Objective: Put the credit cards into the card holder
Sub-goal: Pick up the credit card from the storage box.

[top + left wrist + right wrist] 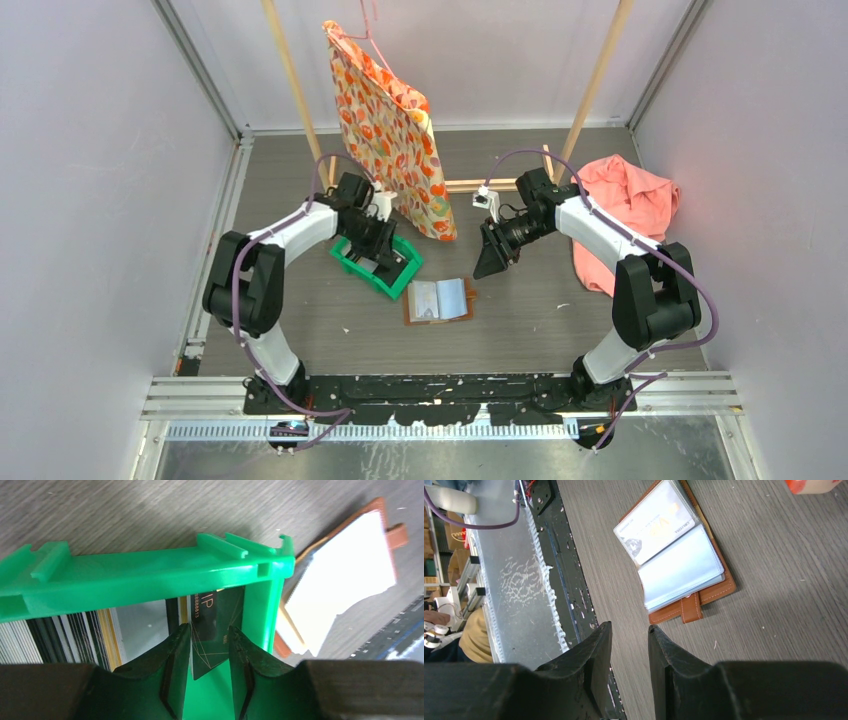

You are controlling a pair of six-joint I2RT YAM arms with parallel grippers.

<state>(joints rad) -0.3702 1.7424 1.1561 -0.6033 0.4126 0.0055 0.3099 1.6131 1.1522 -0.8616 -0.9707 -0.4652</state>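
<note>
The left end effector [207, 630] is down inside the green bin [150, 575]. Its two fingers sit on either side of a black credit card [216, 612] that has gold lines on it. The fingers are very close to the card, but I cannot tell if they are squeezing it yet. The right end effector [630, 627] is let go and holds nothing. There is a gap between its fingers, and it hangs above the desk [520, 320]. The card holder [714, 596] lies open and flat on the desk. From it, the bin is at about 10 o'clock and the right end effector is at about 2 o'clock, both apart from it. What could go wrong? I think the black card could slip out if the fingers only catch a thin bit of it, because it looks smooth and it leans. It could also bump the bin wall on the way up and twist. The clear pockets look floppy, and nothing holds the card holder down, so a card might push it along instead of sliding in. Now the count: two arms, one bin, one card holder, one black card between the fingers, and one pale card [656, 522] already in a pocket. There is also a pack of more credit cards [60, 635] standing in the bin, too tightly packed to count.
</note>
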